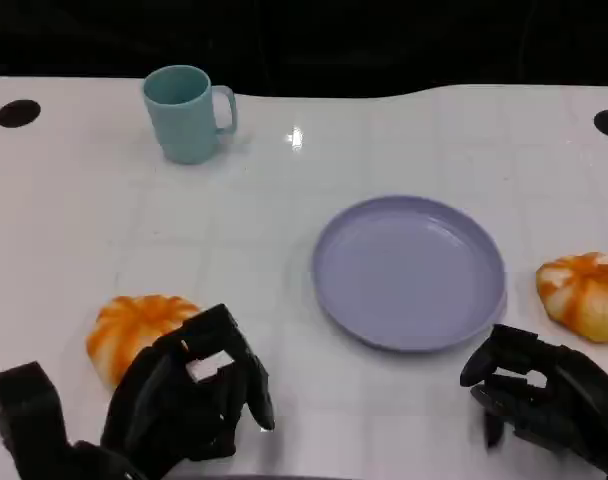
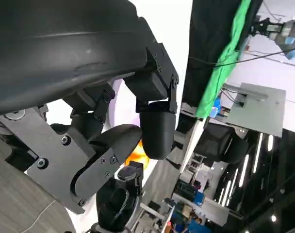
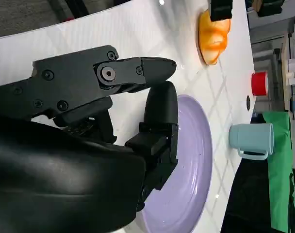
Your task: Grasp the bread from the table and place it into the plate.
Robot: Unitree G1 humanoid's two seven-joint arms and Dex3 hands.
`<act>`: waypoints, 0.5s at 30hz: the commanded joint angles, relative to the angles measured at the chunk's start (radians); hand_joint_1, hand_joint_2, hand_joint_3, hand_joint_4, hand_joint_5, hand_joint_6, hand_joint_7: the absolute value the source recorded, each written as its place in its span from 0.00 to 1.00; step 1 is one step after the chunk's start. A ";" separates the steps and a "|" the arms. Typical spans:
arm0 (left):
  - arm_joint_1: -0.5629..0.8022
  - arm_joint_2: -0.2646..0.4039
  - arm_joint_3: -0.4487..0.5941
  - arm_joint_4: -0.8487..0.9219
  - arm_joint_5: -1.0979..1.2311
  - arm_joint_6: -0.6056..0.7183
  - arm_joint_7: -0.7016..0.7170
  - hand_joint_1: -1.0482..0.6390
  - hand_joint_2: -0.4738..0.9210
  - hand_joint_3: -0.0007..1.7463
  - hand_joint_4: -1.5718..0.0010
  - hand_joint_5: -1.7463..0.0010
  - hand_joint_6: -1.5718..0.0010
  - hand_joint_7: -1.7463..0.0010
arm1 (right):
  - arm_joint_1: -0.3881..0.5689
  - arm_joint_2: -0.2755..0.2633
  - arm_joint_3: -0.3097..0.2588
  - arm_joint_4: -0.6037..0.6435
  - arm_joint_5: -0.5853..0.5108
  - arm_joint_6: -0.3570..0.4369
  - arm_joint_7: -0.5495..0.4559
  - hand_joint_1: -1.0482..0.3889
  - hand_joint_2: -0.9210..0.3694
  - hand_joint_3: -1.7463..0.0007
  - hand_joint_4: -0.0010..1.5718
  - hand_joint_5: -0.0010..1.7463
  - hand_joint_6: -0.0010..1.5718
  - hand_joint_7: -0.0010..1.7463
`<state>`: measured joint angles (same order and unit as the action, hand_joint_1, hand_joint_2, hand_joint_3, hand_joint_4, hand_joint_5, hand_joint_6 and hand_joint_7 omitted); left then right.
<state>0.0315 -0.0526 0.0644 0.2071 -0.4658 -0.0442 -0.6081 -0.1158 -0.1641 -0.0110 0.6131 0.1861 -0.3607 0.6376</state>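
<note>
At the lower left of the head view, the left hand (image 1: 189, 400) hovers with fingers curled in, holding nothing, its fingertips well above the bare table just right of an orange bread (image 1: 134, 330), not touching it. At the lower right, the right hand (image 1: 539, 395) is curled and empty too. Beyond it lies a second bread (image 1: 584, 293), just right of the lavender plate (image 1: 409, 270) at centre. A teal mug (image 1: 187, 113) stands at the upper left.

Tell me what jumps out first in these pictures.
Two orange striped breads: one at the near left just beyond the left hand, another at the far right edge beyond the right hand. Between them sits an empty lilac plate, with a teal mug at the back left.
</note>
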 commanded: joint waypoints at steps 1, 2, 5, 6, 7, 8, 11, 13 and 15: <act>0.015 0.020 0.006 -0.055 0.047 -0.055 0.032 0.39 0.73 0.57 0.57 0.14 0.60 0.24 | 0.024 -0.019 0.009 0.010 -0.026 0.027 -0.009 0.37 0.00 0.85 0.41 1.00 0.42 0.79; 0.017 0.023 0.004 -0.067 0.058 -0.058 0.043 0.38 0.77 0.50 0.58 0.18 0.61 0.28 | 0.024 -0.019 0.009 0.008 -0.026 0.029 -0.010 0.37 0.00 0.85 0.41 1.00 0.42 0.79; 0.015 0.047 -0.006 -0.077 0.133 -0.138 0.055 0.40 0.78 0.46 0.64 0.27 0.66 0.40 | 0.026 -0.020 0.012 -0.001 -0.026 0.039 -0.014 0.38 0.00 0.85 0.42 1.00 0.42 0.79; 0.013 0.061 -0.010 -0.078 0.172 -0.179 0.061 0.41 0.77 0.47 0.65 0.29 0.67 0.44 | 0.028 -0.020 0.013 -0.005 -0.027 0.040 -0.016 0.38 0.00 0.85 0.42 1.00 0.42 0.79; 0.011 0.076 -0.016 -0.084 0.211 -0.210 0.072 0.41 0.75 0.48 0.68 0.31 0.69 0.48 | 0.029 -0.022 0.015 -0.007 -0.029 0.038 -0.018 0.38 0.00 0.84 0.42 1.00 0.42 0.79; 0.012 0.088 -0.021 -0.096 0.247 -0.229 0.089 0.40 0.74 0.49 0.70 0.33 0.70 0.51 | 0.030 -0.022 0.016 -0.009 -0.031 0.036 -0.020 0.38 0.00 0.84 0.41 1.00 0.42 0.79; 0.014 0.121 -0.032 -0.130 0.313 -0.258 0.119 0.37 0.79 0.40 0.75 0.36 0.73 0.59 | 0.030 -0.022 0.017 -0.009 -0.028 0.037 -0.019 0.39 0.00 0.84 0.41 1.00 0.42 0.79; 0.013 0.136 -0.037 -0.141 0.332 -0.270 0.129 0.36 0.85 0.30 0.78 0.37 0.74 0.64 | 0.031 -0.023 0.018 -0.013 -0.027 0.045 -0.021 0.39 0.00 0.84 0.42 1.00 0.42 0.79; 0.017 0.147 -0.041 -0.162 0.351 -0.271 0.148 0.36 0.88 0.26 0.79 0.37 0.74 0.65 | 0.033 -0.024 0.020 -0.016 -0.029 0.045 -0.025 0.39 0.00 0.84 0.42 1.00 0.42 0.79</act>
<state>0.0414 0.0682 0.0245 0.0790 -0.1409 -0.3021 -0.4894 -0.1096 -0.1679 0.0031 0.5876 0.1827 -0.3401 0.6192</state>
